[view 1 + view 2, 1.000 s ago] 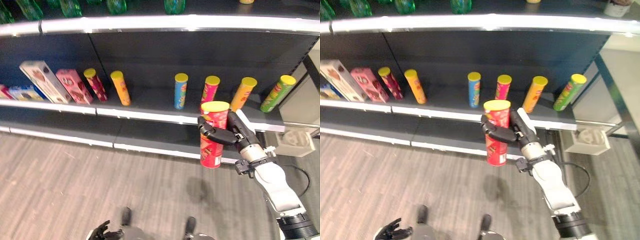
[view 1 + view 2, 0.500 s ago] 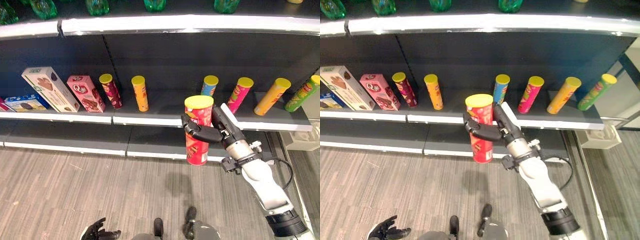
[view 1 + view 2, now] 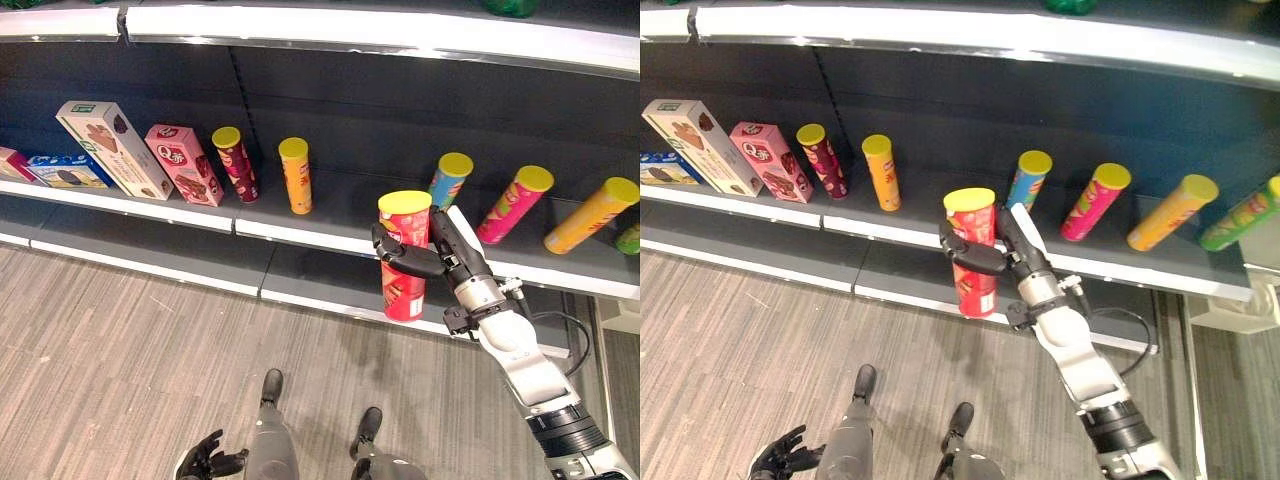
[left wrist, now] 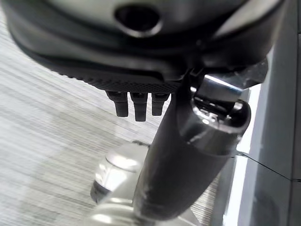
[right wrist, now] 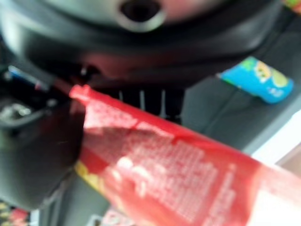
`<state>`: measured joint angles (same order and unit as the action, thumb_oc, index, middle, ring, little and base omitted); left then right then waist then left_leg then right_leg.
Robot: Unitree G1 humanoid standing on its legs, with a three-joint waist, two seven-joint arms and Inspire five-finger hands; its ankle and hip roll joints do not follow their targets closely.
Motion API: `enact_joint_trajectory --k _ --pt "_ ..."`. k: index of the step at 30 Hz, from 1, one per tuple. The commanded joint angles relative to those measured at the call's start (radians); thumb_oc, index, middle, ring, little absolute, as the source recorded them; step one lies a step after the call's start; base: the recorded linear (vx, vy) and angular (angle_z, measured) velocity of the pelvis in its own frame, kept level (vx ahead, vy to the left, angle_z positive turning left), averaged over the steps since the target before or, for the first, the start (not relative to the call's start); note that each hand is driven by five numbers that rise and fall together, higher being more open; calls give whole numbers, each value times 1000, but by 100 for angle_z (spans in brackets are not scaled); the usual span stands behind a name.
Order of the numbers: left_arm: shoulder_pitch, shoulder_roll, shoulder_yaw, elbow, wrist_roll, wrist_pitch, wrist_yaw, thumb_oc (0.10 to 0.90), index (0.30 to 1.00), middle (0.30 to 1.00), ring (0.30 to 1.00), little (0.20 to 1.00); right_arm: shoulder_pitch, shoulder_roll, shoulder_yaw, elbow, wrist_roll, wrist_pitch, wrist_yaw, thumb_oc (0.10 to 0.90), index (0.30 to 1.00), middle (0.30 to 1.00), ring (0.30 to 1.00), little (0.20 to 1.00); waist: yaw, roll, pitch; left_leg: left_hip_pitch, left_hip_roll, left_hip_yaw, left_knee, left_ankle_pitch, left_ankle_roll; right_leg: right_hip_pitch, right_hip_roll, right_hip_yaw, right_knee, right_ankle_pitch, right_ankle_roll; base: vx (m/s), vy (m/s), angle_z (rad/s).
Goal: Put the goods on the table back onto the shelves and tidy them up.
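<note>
A red chip can (image 3: pixel 403 295) with a yellow lid hangs upright in the air just before the middle shelf (image 3: pixel 300 233), a little to the left of a blue can (image 3: pixel 450 180). My right hand (image 3: pixel 452 262) is shut on it, thumb and fingers wrapped round its upper half; the right wrist view shows the red can (image 5: pixel 178 165) close against the palm. My left hand (image 3: pixel 205 463) hangs low near the floor, fingers relaxed and holding nothing.
On the middle shelf stand a dark red can (image 3: pixel 232 165), an orange can (image 3: pixel 297 176), a pink can (image 3: pixel 515 205) and a yellow-orange can (image 3: pixel 590 215). Boxes (image 3: pixel 105 148) lean at its left end. A gap lies between the orange and blue cans.
The whole picture has shifted, so the camera moved. My right hand keeps hold of the red can, which now stands left of the blue can rather than before the pink one.
</note>
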<state>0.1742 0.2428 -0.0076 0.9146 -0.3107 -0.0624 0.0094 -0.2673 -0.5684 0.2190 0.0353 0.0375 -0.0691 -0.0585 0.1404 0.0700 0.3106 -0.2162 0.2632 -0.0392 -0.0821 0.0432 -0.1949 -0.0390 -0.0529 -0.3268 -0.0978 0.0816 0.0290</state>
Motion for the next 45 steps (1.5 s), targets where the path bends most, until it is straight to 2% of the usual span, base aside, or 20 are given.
enact_joint_trajectory --k 1,3,6,8,10,13,20,25,33,35,36,38,43,45 --pt "62 78 -56 -89 47 -54 11 800 900 900 900 900 -191 -31 -53 -195 -71 -115 -75 400 300 300 300 300 25 57 -72 32 -129 35 45 40 57 38 -196 42 39 -69 143 -34 426 -134" --pt "44 109 -70 -115 38 -73 31 800 900 900 900 900 -283 -19 -58 -198 -103 -127 -133 400 300 300 300 300 46 71 -39 -30 -179 51 95 12 90 -38 -248 81 59 -39 156 -108 398 -103" --pt "20 117 -81 -129 2 -83 53 800 900 900 900 900 -356 -28 -104 -203 -166 -138 -227 400 300 300 300 300 67 74 -3 -109 -221 34 152 -3 111 -93 -286 74 99 -22 162 -60 135 23" --pt "16 112 -82 -131 -8 -87 65 800 900 900 900 900 -366 -22 -139 -217 -224 -131 -288 400 300 300 300 300 74 75 9 -129 -229 24 161 -3 113 -103 -290 64 108 -20 162 -31 -10 44" --pt "-1 107 -99 -128 -7 -99 96 800 900 900 900 900 -379 6 -184 -255 -391 -121 -418 400 300 300 300 300 82 81 38 -165 -233 3 173 1 116 -132 -296 45 137 -28 162 -47 -59 46" --pt "-19 107 -119 -137 -12 -100 119 800 900 900 900 900 -420 4 -194 -253 -483 -86 -489 400 300 300 300 300 86 84 71 -193 -232 -13 180 5 117 -164 -296 40 167 -36 162 -46 -64 10" --pt "-33 101 -142 -148 -16 -98 134 800 900 900 900 900 -413 7 -222 -313 -521 -62 -523 400 300 300 300 300 78 89 104 -217 -229 -27 191 3 114 -197 -296 37 215 -67 156 -14 -37 -5" --pt "-49 106 -160 -175 -32 -110 145 800 900 900 900 900 -463 -4 -207 -243 -533 -41 -573 400 300 300 300 300 83 97 125 -243 -226 -36 189 13 110 -233 -296 30 240 -78 154 -24 -33 0" --pt "-73 130 -176 -199 -31 -129 158 800 900 900 900 900 -565 -53 -241 -137 -564 -6 -694 400 300 300 300 300 111 141 144 -296 -248 -65 195 25 110 -294 -320 15 308 -103 153 -16 -15 4" --pt "-76 130 -177 -199 -30 -129 158 800 900 900 900 900 -569 -59 -245 -134 -572 -2 -701 400 300 300 300 300 112 146 144 -305 -252 -67 198 26 110 -305 -323 15 317 -106 153 -30 11 10" --pt "-77 134 -178 -199 -25 -133 157 800 900 900 900 900 -584 -90 -253 -118 -601 15 -722 400 300 300 300 300 116 165 155 -326 -261 -68 202 32 110 -332 -332 18 337 -110 153 -43 16 11" --pt "-77 132 -181 -197 -24 -135 157 800 900 900 900 900 -594 -98 -253 -108 -602 21 -727 400 300 300 300 300 119 170 151 -336 -264 -68 203 33 110 -343 -336 17 342 -111 154 -26 17 8" --pt "-89 134 -193 -195 -24 -139 153 800 900 900 900 900 -643 -128 -250 -90 -599 28 -756 400 300 300 300 300 129 204 162 -386 -281 -78 203 46 111 -393 -353 9 366 -113 158 -18 4 7" --pt "-96 136 -198 -197 -26 -143 153 800 900 900 900 900 -656 -142 -250 -87 -607 34 -763 400 300 300 300 300 131 210 160 -393 -287 -84 201 30 106 -402 -360 16 381 -138 167 19 -19 12"
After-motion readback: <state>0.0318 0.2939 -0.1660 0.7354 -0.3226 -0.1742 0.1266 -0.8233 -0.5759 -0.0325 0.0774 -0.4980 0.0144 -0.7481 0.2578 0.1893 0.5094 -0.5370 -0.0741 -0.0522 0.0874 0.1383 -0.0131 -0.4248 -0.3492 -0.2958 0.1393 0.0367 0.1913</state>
